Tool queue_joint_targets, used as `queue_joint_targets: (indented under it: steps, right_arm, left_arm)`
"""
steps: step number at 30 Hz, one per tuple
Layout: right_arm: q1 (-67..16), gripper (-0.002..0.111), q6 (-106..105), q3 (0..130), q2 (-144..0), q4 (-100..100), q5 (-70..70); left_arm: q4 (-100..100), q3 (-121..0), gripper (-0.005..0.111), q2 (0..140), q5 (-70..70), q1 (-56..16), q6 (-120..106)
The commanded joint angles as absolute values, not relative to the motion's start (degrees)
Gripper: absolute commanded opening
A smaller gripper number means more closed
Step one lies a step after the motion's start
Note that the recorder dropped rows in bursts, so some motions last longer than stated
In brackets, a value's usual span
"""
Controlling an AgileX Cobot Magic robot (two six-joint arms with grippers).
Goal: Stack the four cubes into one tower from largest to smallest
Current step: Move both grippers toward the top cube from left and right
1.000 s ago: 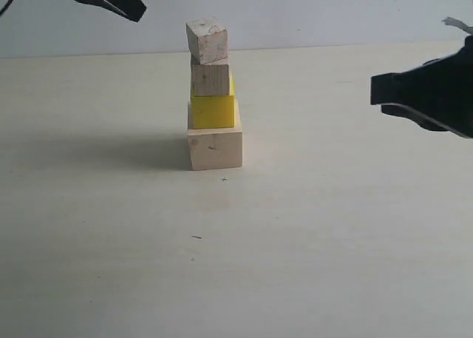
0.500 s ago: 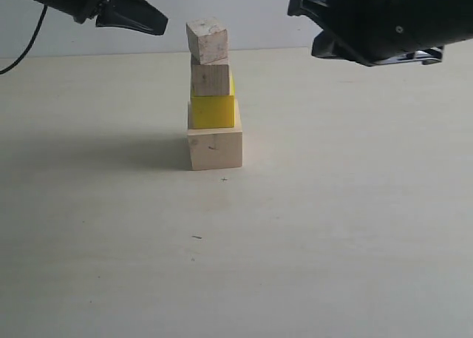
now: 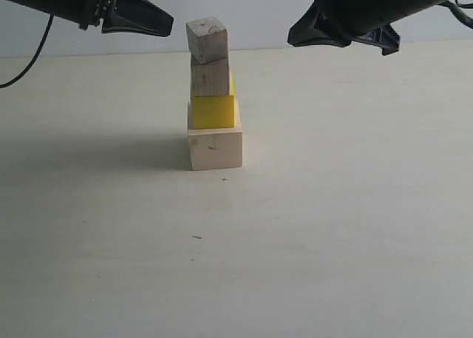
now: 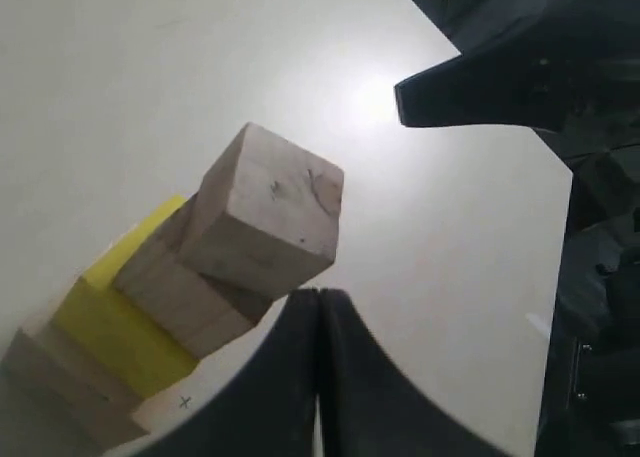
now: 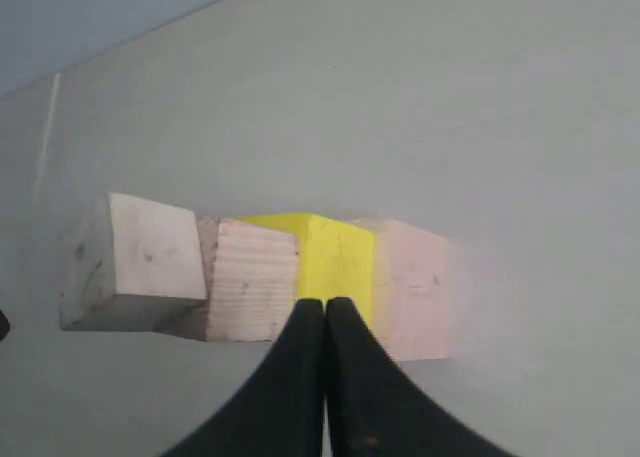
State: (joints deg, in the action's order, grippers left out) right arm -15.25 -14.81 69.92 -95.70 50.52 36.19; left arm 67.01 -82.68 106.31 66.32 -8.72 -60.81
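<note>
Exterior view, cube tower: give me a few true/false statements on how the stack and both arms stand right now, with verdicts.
1. The yellow cube rests directly on the large wood cube. True.
2. The smallest wood cube sits square with the cube under it. False: it is turned askew on the medium wood cube.
3. On the left gripper the jaws are shut and empty. True.
4. The right gripper is gripping the top cube. False: its jaws are shut on nothing, and it hangs off to the side, clear of the tower.
</note>
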Motion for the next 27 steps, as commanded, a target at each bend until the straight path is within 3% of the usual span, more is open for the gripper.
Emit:
queue_joint_targets:
  steps: [1, 8, 27]
  right_arm:
    - [-14.36, 0.000, -23.86, 70.39, -99.01, 61.52, 39.06]
    - [-14.36, 0.000, -34.54, 70.75, -104.08, 78.03, 42.34]
    - [-14.36, 0.000, -40.73, 73.74, -108.89, 85.50, 45.99]
  left_arm:
    - [68.08, -82.49, 0.000, 105.98, 66.84, -8.59, -61.26]
    - [65.08, -82.49, 0.000, 105.98, 64.44, -8.48, -61.26]
    - [63.79, -82.49, 0.000, 107.14, 63.01, -8.50, -61.26]
